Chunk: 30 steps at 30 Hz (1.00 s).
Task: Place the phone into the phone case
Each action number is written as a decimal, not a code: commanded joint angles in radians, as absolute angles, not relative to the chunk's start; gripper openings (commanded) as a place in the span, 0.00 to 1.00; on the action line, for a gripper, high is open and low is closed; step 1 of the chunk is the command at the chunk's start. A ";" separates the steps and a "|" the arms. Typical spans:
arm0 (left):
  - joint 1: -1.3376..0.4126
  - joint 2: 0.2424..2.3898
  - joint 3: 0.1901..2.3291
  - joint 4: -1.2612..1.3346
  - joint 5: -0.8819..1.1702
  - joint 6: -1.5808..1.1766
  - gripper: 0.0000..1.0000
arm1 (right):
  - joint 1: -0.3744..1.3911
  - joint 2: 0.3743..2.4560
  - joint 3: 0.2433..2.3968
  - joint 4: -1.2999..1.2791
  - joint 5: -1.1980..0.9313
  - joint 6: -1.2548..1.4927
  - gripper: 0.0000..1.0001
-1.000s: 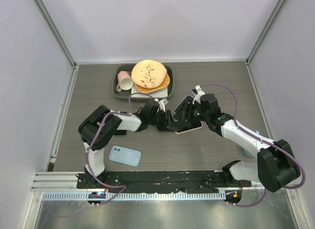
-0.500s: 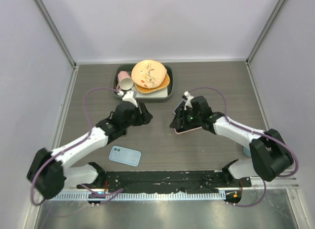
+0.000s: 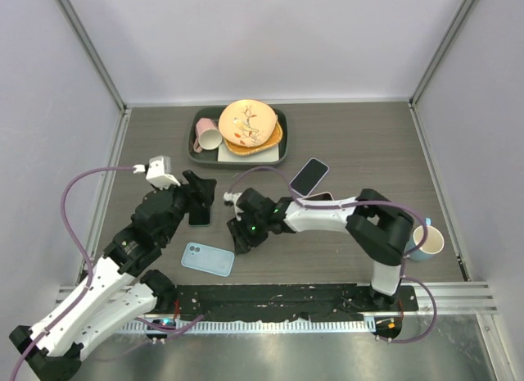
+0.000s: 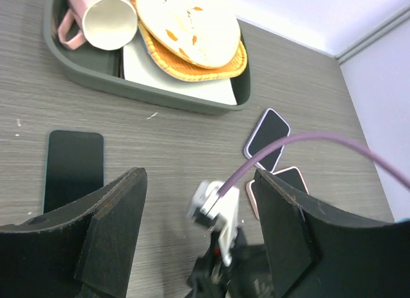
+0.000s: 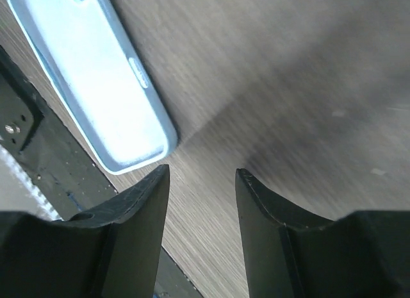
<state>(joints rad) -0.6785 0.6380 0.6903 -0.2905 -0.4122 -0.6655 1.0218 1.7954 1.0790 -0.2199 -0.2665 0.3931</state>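
Observation:
The light blue phone case (image 3: 207,259) lies flat near the front left; it also shows in the right wrist view (image 5: 96,80). A black phone (image 3: 199,211) lies face up just behind it, seen at the left of the left wrist view (image 4: 73,166). My left gripper (image 3: 195,197) is open and empty, hovering next to that phone (image 4: 198,177). My right gripper (image 3: 240,236) is open and empty, low over bare table just right of the case's end (image 5: 200,173).
A white-rimmed phone (image 3: 309,176) and a pink-rimmed phone (image 3: 325,201) lie mid-table; my right arm crosses beside them. A grey tray (image 3: 197,151) with plates and a pink mug (image 3: 206,138) stands at the back. A blue mug (image 3: 428,241) stands at right.
Both grippers left the pink-rimmed phone mid-table. The left arm pulled back to the left by the black phone. The right arm swung left and forward, ending beside the blue case.

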 commanded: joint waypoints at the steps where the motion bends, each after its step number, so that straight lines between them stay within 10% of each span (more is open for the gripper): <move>1: -0.676 0.621 0.680 -0.325 -0.491 -0.650 0.73 | 1.115 1.873 1.175 -0.293 -0.203 0.371 0.50; 9: -0.676 0.623 0.677 -0.350 -0.506 -0.646 0.73 | 1.192 1.930 1.183 -0.268 -0.184 0.420 0.45; 18: -0.676 0.604 0.655 -0.377 -0.543 -0.657 0.73 | 1.201 1.970 1.213 -0.367 0.035 0.362 0.01; 30: -0.676 0.805 0.676 -0.379 -0.459 -0.661 0.73 | 0.965 1.750 1.030 -0.406 0.133 0.267 0.01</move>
<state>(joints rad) -0.6785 0.7559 0.6563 -0.3828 -0.4671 -0.6605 1.0683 1.8336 1.1053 -0.2882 -0.0586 0.3511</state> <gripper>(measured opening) 0.723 0.033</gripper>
